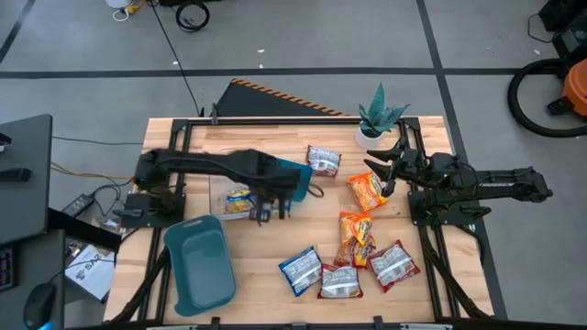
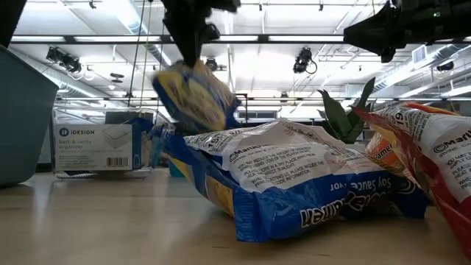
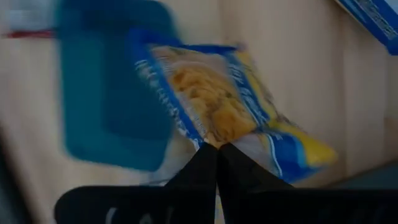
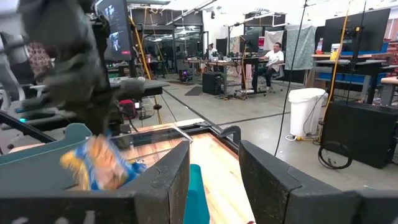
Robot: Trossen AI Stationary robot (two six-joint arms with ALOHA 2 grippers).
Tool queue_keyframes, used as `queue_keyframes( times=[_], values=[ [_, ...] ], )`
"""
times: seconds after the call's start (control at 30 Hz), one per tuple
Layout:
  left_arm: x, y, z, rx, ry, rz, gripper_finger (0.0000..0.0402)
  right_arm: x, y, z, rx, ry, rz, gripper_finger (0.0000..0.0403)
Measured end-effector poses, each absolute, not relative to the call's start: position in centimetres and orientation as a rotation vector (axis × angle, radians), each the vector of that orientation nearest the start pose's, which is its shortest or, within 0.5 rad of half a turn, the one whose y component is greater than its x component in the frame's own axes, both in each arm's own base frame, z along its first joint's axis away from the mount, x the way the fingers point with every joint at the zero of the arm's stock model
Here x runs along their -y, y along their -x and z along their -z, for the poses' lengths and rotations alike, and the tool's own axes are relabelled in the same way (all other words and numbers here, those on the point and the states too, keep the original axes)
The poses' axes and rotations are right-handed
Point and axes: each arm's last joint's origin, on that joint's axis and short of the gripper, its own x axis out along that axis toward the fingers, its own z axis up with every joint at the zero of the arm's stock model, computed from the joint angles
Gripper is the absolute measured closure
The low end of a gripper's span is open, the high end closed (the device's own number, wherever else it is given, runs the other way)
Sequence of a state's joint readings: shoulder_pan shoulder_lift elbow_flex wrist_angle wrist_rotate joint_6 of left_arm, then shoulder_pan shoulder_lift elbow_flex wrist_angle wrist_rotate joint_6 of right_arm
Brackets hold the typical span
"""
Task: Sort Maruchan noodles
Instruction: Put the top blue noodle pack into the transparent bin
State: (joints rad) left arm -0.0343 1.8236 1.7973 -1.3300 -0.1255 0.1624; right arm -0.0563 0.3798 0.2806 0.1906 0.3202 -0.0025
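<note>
My left gripper (image 1: 263,209) hangs over the table's middle left, shut on a yellow-and-blue Maruchan noodle packet (image 1: 240,200) that dangles below it in the low view (image 2: 193,96). Several other packets lie flat on the right half: red-and-silver ones (image 1: 323,160) (image 1: 339,282), orange ones (image 1: 367,191) (image 1: 355,238), a red-and-white one (image 1: 394,264) and a blue-and-white one (image 1: 300,269). My right gripper (image 1: 381,170) waits open and level at the right, above the table, with nothing between its fingers. My left gripper pinches the yellow-and-blue packet by one edge (image 3: 214,135) between its two fingertips (image 3: 202,163). The fingers come from above, pointing down. The packet hangs tilted below them (image 2: 195,99), lifted clear of the table.
A teal bin (image 1: 197,261) stands at the near left and another (image 1: 295,174) by the left arm's wrist. A clear container with a label (image 2: 96,147) sits at the left. A potted plant (image 1: 378,119) stands at the far right. Bare wood shows in the table's middle.
</note>
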Motion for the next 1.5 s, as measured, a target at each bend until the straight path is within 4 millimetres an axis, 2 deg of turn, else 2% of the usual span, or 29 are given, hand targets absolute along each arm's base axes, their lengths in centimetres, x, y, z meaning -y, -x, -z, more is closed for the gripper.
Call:
queue_keyframes(
  times=[0.2, 0.33, 0.5, 0.67, 0.83, 1.0, 1.13, 1.3, 1.5],
  values=[
    [-1.6, -31.3, -36.0, -1.292, -0.265, -0.14, 0.0395, 1.6, -11.9, -24.7, 0.102, -0.014, 0.377, 0.0259],
    [-4.1, -28.2, -37.0, -1.285, -0.225, -0.241, 0.0395, 1.6, -11.9, -24.7, 0.103, -0.014, 0.372, 0.0259],
    [-6.6, -24.5, -35.9, -1.299, -0.189, -0.315, 0.0395, 1.6, -11.9, -24.7, 0.103, -0.014, 0.37, 0.0259],
    [-8.1, -21.8, -33.5, -1.301, -0.182, -0.27, 0.0395, 1.6, -11.9, -24.7, 0.107, -0.013, 0.37, 0.0259],
    [-8.9, -20.6, -31.3, -1.286, -0.201, -0.187, 0.0395, 1.6, -11.9, -24.7, 0.108, -0.013, 0.37, 0.0259],
    [-9.4, -20.2, -27.9, -1.335, -0.192, -0.114, 0.0395, 1.6, -11.9, -24.7, 0.107, -0.014, 0.369, 0.0259],
    [-9.5, -20.0, -25.6, -1.373, -0.251, -0.072, 0.0395, 1.6, -11.9, -24.7, 0.107, -0.013, 0.37, 0.0259],
    [-9.6, -20.0, -25.8, -1.379, -0.298, -0.081, 0.0395, 1.6, -11.9, -24.7, 0.107, -0.013, 0.371, 0.0259],
    [-9.2, -20.9, -26.7, -1.207, -0.243, 0.1, 0.0395, 1.6, -11.9, -24.7, 0.107, -0.013, 0.37, 0.0259]
  ],
)
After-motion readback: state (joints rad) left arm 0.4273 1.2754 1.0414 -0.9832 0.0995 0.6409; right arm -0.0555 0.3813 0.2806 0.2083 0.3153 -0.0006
